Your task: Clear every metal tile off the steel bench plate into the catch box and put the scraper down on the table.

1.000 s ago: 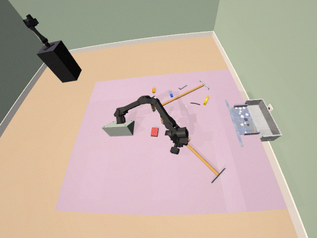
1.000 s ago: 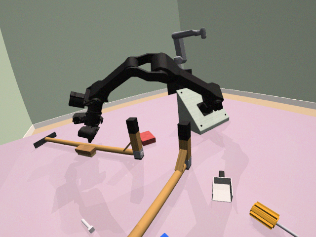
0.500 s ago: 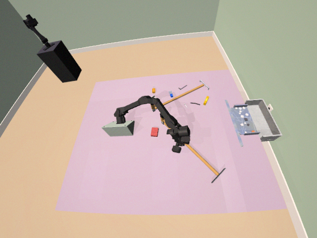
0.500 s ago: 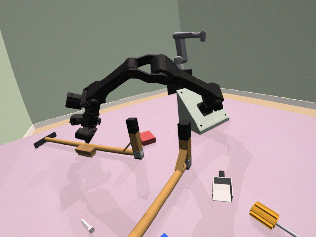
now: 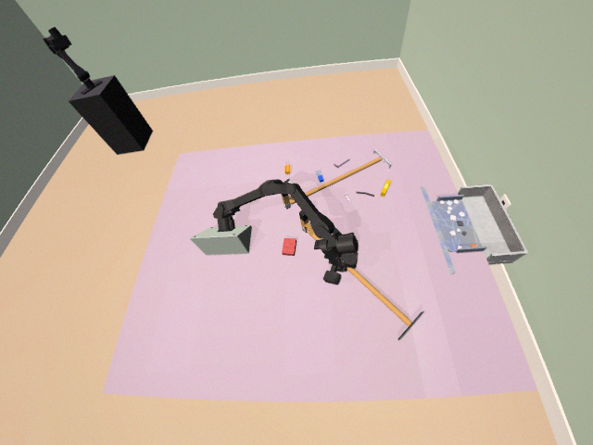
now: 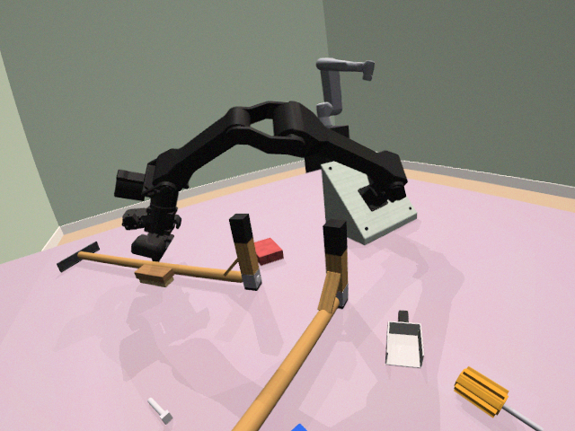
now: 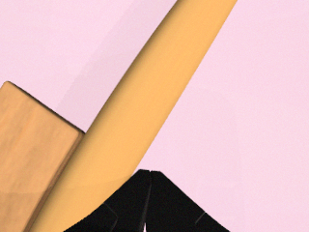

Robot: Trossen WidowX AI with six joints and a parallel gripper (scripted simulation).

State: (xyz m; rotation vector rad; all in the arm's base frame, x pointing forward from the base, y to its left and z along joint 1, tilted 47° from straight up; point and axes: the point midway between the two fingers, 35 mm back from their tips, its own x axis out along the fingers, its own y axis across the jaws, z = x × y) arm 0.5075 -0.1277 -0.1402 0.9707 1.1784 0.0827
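A long wooden-handled tool with a wide dark blade lies on the pink surface. A wooden block sits against its handle, and an upright black-topped grip stands at its near end. My gripper is shut and empty, its tips low, just above or beside the handle. Several white tiles, a dark tile and an orange piece lie on the bluish bench plate. The grey catch box adjoins its far end.
A second long tool with a light metal head lies nearby. Around are a red block, a white scoop, a bolt, an orange-handled screwdriver and a yellow object.
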